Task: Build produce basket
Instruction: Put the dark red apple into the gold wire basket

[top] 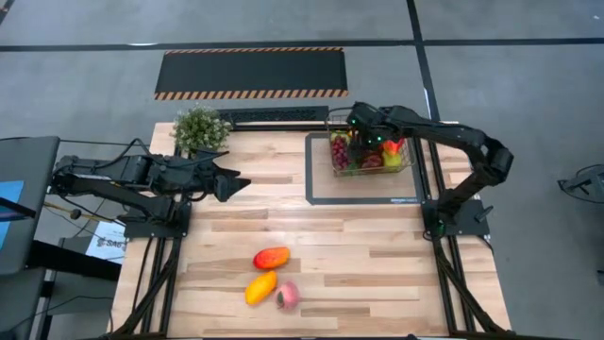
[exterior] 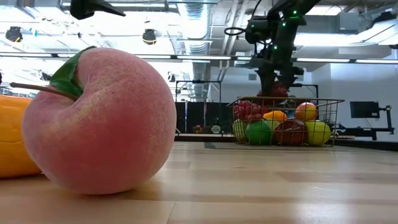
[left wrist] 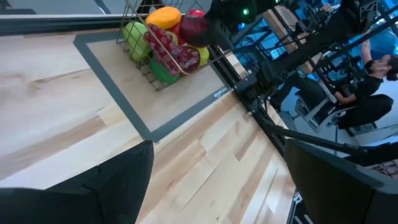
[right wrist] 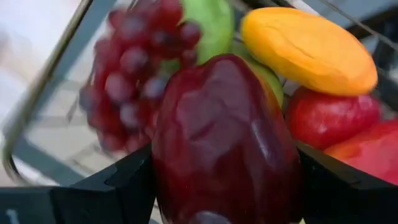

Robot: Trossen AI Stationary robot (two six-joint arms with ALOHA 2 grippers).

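Basket [top: 370, 154] sits on the grey-framed mat [top: 321, 194] at about 1 o'clock on the table, already piled with grapes [right wrist: 134, 81] and other fruit. Right gripper [right wrist: 224, 186] hangs right over it, fingers clamped on a dark red fruit [right wrist: 221, 137], long axis running between the fingers, basket directly below, so the drop is straight down. Left gripper [top: 236, 183] waits spread open at 10 o'clock. Mango [top: 272, 257], yellow mango [top: 261, 286] and peach [top: 287, 296] lie at 6 o'clock, nearer the left arm.
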